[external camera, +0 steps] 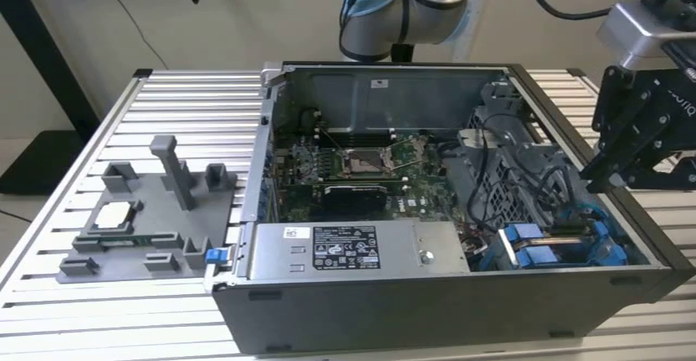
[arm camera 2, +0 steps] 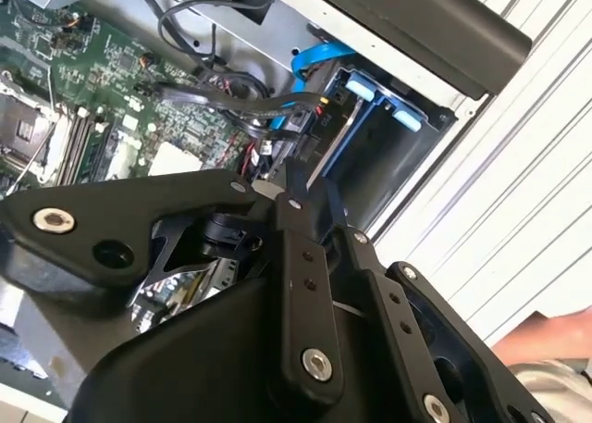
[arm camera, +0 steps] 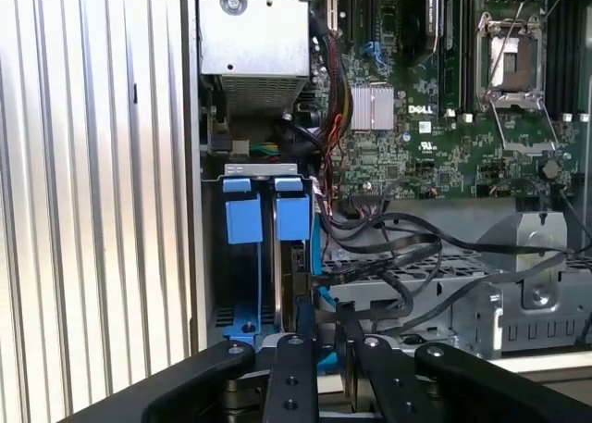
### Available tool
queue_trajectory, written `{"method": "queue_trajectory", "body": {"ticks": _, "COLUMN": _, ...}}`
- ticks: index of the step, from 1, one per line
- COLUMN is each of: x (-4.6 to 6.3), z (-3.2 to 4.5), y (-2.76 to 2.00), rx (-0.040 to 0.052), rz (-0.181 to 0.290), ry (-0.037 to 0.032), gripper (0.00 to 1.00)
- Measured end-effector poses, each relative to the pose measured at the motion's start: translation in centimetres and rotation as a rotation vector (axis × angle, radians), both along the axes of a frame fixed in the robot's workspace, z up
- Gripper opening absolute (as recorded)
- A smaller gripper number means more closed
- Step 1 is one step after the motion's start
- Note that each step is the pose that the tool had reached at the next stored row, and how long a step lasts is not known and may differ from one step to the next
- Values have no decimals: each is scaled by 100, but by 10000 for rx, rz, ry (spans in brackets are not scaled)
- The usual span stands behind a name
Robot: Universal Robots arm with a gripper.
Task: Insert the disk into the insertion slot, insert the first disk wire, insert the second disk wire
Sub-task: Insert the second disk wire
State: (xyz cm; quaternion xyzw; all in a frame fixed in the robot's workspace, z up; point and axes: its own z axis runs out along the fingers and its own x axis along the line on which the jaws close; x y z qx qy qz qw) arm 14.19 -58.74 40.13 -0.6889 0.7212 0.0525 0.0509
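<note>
The insertion slot (external camera: 544, 251) is the grey drive bay in the open case's near corner on the exterior view's right, with blue tabs (arm camera: 268, 219) at its mouth. The disk is hidden. Black disk wires (arm camera: 398, 256) and a blue wire (arm camera 2: 310, 62) loop from the motherboard side to the bay's mouth, where a black connector (arm camera 2: 298, 127) sits. My gripper (external camera: 596, 183) hangs over the case's rim beside the bay. In both wrist views its tip (arm camera: 326, 326) (arm camera 2: 301, 196) points at the bay's mouth, close to the wires.
The motherboard (external camera: 359, 165) with its square CPU socket (arm camera: 513, 57) covers part of the case floor. The grey power-supply box (external camera: 359, 251) lies along the near wall. A grey fixture with small parts (external camera: 142, 214) stands on the slatted aluminium table (external camera: 65, 296) at the exterior view's left.
</note>
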Motion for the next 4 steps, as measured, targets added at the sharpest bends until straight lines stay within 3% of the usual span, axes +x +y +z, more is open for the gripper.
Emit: {"method": "queue_trajectory", "body": {"ticks": 4, "x": 0, "z": 8, "y": 0, "rx": -2, "rz": 0, "ry": 0, "gripper": 100}}
